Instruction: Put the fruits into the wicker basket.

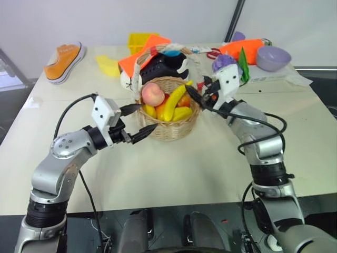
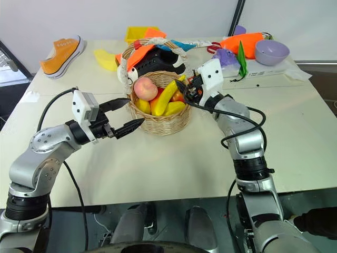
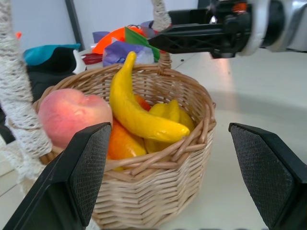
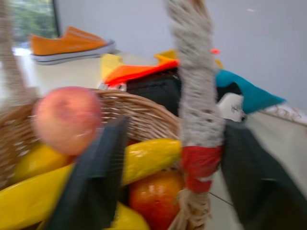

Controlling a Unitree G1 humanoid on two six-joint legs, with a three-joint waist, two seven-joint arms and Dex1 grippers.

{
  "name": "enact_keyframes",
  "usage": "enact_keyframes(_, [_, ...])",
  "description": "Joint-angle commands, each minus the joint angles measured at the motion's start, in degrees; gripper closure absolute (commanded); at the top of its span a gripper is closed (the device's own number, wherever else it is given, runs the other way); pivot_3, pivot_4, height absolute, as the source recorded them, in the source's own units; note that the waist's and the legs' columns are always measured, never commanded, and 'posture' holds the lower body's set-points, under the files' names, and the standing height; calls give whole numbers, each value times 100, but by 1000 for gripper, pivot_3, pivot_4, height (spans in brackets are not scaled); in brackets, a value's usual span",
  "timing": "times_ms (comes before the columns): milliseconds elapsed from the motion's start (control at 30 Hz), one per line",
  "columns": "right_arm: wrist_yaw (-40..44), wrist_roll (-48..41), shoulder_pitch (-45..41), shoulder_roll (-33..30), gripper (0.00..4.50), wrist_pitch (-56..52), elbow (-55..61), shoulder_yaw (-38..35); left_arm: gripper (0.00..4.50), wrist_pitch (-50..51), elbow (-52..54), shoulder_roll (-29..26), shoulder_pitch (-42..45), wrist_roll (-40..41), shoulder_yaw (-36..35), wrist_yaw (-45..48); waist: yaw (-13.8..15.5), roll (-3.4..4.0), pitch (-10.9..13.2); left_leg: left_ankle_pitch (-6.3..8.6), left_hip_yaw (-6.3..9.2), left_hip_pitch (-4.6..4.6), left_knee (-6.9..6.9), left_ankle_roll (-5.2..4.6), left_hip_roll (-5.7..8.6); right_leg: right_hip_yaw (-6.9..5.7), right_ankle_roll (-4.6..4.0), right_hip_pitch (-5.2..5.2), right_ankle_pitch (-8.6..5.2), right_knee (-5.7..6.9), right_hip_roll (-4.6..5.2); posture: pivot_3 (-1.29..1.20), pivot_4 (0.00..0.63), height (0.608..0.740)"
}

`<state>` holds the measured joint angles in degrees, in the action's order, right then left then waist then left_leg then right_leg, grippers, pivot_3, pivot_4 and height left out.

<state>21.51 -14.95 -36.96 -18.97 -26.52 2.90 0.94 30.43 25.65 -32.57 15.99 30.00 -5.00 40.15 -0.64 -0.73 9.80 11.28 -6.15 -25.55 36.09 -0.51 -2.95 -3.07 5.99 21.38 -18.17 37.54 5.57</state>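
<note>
The wicker basket (image 1: 168, 129) stands mid-table with the fruits inside: a pink peach (image 1: 152, 95), a yellow banana (image 1: 175, 100) and a red-orange mango (image 4: 156, 191) among other yellow pieces. My left gripper (image 1: 147, 117) is open, level with the basket's left wall, its fingertips just short of the weave and holding nothing. At the basket's right rim is my right gripper (image 1: 197, 87). Its fingers stand apart on either side of the white-and-red wrapped handle (image 4: 196, 110), one finger close against it and a gap at the other.
Behind the basket lie a black-and-white shoe (image 1: 163, 66), a yellow bin (image 1: 139, 41) and a pale yellow flat piece (image 1: 108, 64). An orange sneaker (image 1: 64, 60) sits far left. An orange carrot toy (image 1: 242, 50) and a lavender bowl (image 1: 273, 57) sit far right.
</note>
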Motion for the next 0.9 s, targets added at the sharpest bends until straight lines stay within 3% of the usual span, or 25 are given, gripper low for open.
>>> enact_keyframes(33, [-44,26,-132,-67,3886,90,263,-220,285,-70,227,-25,-53,43,-82,-46,-13,0,0,0,0,0,0,0,0,0,0,-1,0,0,0,0,150,733])
enact_keyframes(67, [-31,37,-115,-112,4350,88,337,-247,285,-78,233,-22,-64,37,-72,-56,-20,1,1,0,0,1,0,0,0,0,0,0,0,0,0,0,150,733])
enact_keyframes(100, [-13,46,-87,-191,4400,86,426,-305,285,-83,239,-20,-70,31,-62,-66,-21,1,1,0,0,1,-1,0,-1,0,0,2,0,0,0,0,150,733])
enact_keyframes(267, [176,-40,224,-930,4400,72,649,-969,285,-100,208,-21,-52,38,-57,-63,28,2,2,0,1,-4,-1,0,2,0,0,2,0,-1,2,0,150,733])
enact_keyframes(400, [245,-139,747,-1819,4400,173,359,-2167,285,-193,-13,0,63,7,39,81,83,2,2,2,0,-4,2,-3,4,-1,0,-3,0,-10,4,0,150,733])
enact_keyframes(567, [-418,-23,799,-2143,4400,239,-720,-3015,285,-361,-331,126,309,-82,261,218,34,4,2,2,-7,7,-3,-2,1,5,0,-4,0,-9,-1,0,150,733])
enact_keyframes(733, [-697,206,742,-2211,4400,744,-1636,-3046,285,-490,-447,194,428,-225,428,248,-50,18,5,0,-14,9,-5,-2,2,11,0,0,0,-6,-5,0,150,733])
enact_keyframes(900, [-746,331,854,-2268,1942,1086,-1784,-2970,285,-484,-381,175,378,-224,367,217,-21,20,6,-2,-16,12,-4,2,0,14,1,-2,0,-6,-12,0,150,733])
